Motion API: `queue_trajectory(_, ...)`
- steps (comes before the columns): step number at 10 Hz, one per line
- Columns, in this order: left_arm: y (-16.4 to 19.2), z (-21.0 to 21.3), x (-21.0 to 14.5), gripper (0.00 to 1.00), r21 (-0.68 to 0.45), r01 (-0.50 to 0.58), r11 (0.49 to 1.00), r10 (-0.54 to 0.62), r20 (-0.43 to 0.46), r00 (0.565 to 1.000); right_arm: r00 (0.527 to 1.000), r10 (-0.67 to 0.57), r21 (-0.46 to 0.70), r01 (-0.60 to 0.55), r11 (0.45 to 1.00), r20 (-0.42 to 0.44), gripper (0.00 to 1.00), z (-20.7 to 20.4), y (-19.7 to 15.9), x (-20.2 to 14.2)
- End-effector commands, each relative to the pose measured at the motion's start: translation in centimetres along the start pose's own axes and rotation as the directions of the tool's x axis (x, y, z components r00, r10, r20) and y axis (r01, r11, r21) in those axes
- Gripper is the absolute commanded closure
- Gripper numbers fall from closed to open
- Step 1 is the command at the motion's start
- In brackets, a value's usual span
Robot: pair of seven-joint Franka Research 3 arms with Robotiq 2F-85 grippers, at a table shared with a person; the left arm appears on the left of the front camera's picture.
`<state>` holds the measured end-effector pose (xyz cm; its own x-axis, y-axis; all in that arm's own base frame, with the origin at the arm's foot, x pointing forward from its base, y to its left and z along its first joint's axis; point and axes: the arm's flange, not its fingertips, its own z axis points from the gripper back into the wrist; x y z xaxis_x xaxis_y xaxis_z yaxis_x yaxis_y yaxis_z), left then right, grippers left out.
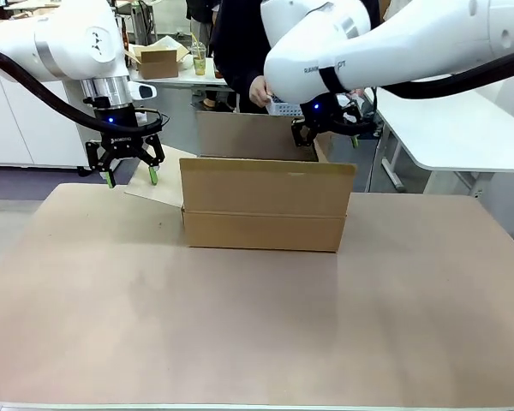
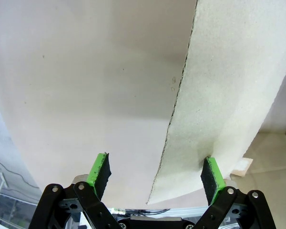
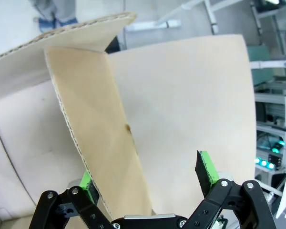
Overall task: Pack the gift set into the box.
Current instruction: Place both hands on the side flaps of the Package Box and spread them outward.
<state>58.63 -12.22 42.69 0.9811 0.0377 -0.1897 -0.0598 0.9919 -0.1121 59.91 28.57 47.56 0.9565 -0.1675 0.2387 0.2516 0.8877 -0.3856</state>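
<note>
The box [image 1: 264,205] is flanked by the left gripper [image 1: 131,177] (spread wide above the left flap [image 1: 161,187]) and the right gripper [image 1: 325,137], held open astride the right flap [image 3: 105,143].

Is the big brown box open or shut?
Open. The box has flaps unfolded: one stands up along its near side, another spreads out left.

Plain brown box [image 1: 264,218], tan table [image 1: 240,325]
</note>
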Motion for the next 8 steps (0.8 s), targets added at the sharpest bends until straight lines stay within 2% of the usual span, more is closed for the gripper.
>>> queue_trajectory(1,0.1,0.3,-0.1,0.0,0.018,-0.016,1.0,0.016,0.003,1.0,0.998,0.042,0.072,-0.039,0.997,-0.039,0.0,-0.5,-2.6,-0.2)
queue_trajectory(5,0.1,0.3,-0.1,0.0,0.018,-0.016,1.0,0.016,0.003,1.0,0.994,0.087,0.181,-0.073,0.981,-0.072,0.0,-0.3,-7.1,0.9)
queue_trajectory(8,0.1,0.3,-0.1,0.0,0.018,-0.016,1.0,0.016,0.003,1.0,0.984,0.155,0.398,-0.108,0.911,-0.089,0.0,-3.1,-11.4,1.3)
